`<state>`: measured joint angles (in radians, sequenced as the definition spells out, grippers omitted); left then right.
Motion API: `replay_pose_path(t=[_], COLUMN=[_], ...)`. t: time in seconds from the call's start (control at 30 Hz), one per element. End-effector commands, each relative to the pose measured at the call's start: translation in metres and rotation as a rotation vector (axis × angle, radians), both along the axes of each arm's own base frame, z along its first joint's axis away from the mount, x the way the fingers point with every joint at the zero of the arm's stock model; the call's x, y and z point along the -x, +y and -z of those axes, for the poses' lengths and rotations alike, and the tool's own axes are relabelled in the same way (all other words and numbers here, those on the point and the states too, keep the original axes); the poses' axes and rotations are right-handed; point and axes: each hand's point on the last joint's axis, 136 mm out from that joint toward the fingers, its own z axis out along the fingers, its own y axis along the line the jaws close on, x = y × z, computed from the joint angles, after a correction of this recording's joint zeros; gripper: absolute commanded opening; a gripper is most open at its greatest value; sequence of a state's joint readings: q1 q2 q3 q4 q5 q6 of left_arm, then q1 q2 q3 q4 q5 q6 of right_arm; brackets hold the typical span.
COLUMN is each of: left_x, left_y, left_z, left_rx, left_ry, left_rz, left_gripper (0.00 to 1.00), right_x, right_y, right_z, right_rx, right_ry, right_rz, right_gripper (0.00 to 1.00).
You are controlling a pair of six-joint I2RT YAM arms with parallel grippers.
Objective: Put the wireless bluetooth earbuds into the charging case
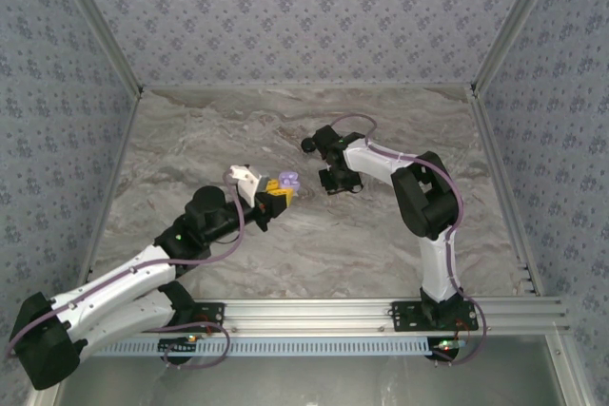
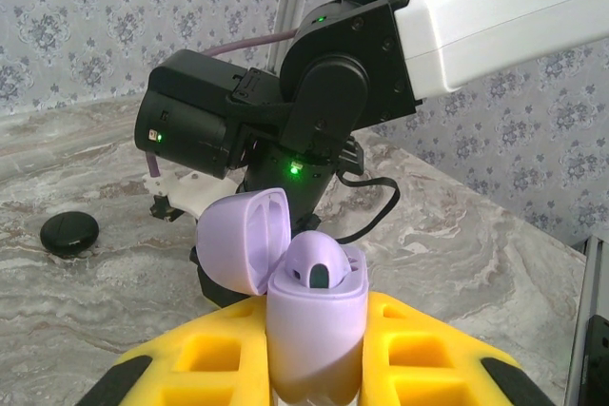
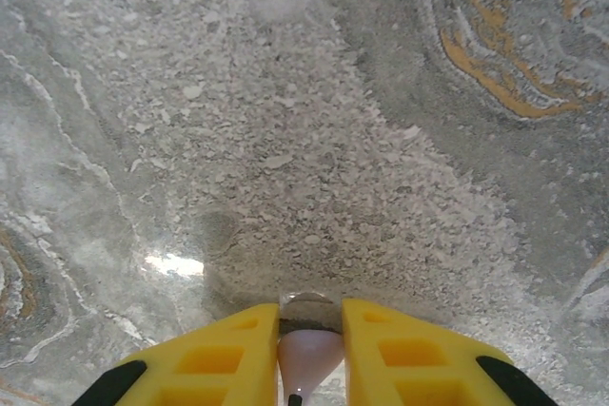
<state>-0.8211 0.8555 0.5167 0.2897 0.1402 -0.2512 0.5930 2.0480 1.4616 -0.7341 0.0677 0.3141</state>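
Note:
The charging case is a lavender flip-lid case, not black. It stands upright between the yellow fingers of my left gripper, which is shut on it. Its lid hangs open to the left. One lavender earbud sits in the right-hand socket. From above, the case shows at the left gripper's tip, mid-table. My right gripper is shut on the second lavender earbud, its clear tip toward the marble just below. The right gripper hangs low, just right of the case.
A small black round puck lies on the marble table behind the right arm's wrist; from above the puck is just left of that wrist. Patterned walls and metal rails enclose the table.

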Motion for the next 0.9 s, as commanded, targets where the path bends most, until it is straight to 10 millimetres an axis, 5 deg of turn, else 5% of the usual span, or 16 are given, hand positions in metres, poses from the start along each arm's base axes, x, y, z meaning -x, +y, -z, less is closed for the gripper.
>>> replay_pose_path(t=[0.0, 0.87], left_x=[-0.001, -0.002], left_y=[-0.003, -0.003], left_z=[-0.02, -0.017], left_rx=[0.036, 0.034], left_ry=[-0.04, -0.031], left_rz=[-0.003, -0.005], left_gripper=[0.11, 0.11], right_x=[0.012, 0.025], right_y=[0.012, 0.006], right_z=[0.006, 0.021], right_rx=[-0.006, 0.041], right_ry=[0.045, 0.101], right_rz=[-0.069, -0.077], right_gripper=[0.22, 0.3])
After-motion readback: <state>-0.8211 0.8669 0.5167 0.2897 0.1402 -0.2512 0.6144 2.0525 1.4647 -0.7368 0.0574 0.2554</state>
